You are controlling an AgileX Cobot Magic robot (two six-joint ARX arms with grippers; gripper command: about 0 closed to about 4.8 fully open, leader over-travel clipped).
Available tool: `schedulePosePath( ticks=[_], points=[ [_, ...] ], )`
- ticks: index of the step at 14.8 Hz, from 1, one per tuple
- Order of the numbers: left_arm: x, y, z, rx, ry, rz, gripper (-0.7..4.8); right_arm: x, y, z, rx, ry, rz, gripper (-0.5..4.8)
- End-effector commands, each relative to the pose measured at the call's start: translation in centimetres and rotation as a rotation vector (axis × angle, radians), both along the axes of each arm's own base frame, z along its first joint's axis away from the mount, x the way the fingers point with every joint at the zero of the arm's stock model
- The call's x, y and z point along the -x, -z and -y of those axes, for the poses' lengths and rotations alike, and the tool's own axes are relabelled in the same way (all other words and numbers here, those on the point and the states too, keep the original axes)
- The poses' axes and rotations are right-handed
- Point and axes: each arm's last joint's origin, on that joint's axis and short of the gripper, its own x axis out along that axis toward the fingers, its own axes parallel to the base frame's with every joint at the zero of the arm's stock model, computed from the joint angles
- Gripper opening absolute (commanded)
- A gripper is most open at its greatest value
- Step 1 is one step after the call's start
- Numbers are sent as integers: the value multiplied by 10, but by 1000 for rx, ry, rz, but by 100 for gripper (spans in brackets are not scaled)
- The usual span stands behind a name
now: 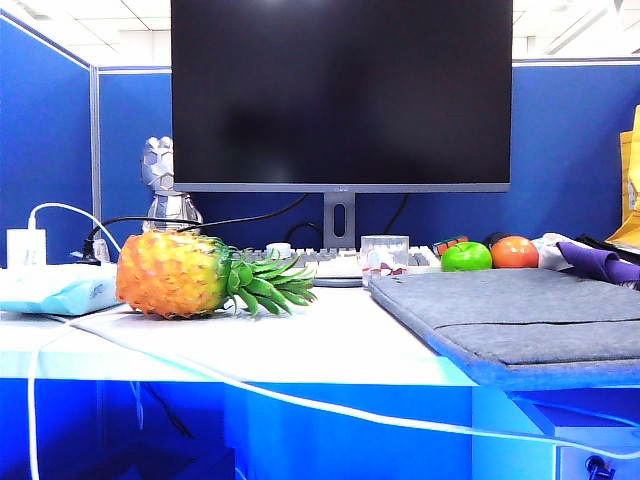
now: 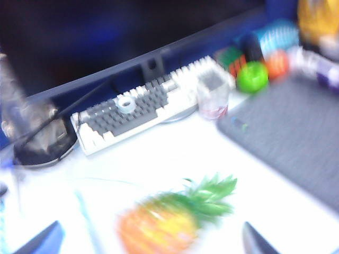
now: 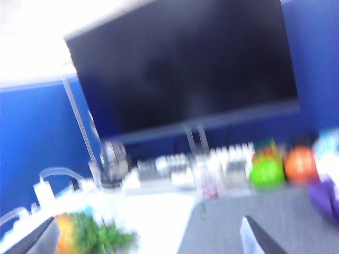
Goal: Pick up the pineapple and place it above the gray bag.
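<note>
So the pineapple point(image 1: 178, 274) is lying on its side at the left-center of the exterior view, sitting on the white desk point(image 1: 330, 345), with its green crown pointing toward the right of the frame. The gray bag point(image 1: 520, 315) is lying flat at the lower right of that view, well apart from the pineapple, with bare desk between them. Nothing is touching the fruit.

Neither arm is showing in the exterior view. In the left wrist view the left gripper point(image 2: 151, 243) is hanging above the pineapple, its two dark fingertips point(image 2: 42, 241) peeking in at the bottom corners, spread wide with nothing between them; that picture is pretty blurry. The right gripper point(image 3: 148, 238) is looking level across the desk in its own blurred view, fingers point(image 3: 259, 238) also standing wide apart and gripping nothing, with the pineapple down in the lower left of its frame and the bag at lower right.

Behind all that, a keyboard point(image 1: 335, 262) is sitting under a big dark monitor point(image 1: 340, 95) at top center. A small clear cup point(image 1: 384, 254) is standing just beside the bag's far-left corner. A green apple point(image 1: 466, 257) and an orange fruit point(image 1: 514, 252) are sitting side by side behind the bag, with a purple cloth point(image 1: 600, 262) at the far right. A white cable point(image 1: 300, 400) is running across the front edge.
</note>
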Motion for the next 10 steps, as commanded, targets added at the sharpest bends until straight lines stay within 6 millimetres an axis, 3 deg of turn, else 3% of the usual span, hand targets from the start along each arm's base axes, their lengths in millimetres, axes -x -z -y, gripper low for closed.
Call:
schedulePosePath(
  ticks=[1, 4, 8, 10],
  points=[
    [-21, -21, 5, -226, 114, 9, 479, -4, -22, 0, 34, 16, 7, 479],
    [-42, -4, 10, -377, 213, 1, 479, -36, -37, 1, 48, -61, -134, 479],
    [-92, 57, 29, -542, 360, -130, 479, -100, -82, -7, 87, -316, -241, 479],
    [-115, 88, 47, -679, 438, -113, 479, -127, -84, -14, 83, -428, -306, 479]
  ],
)
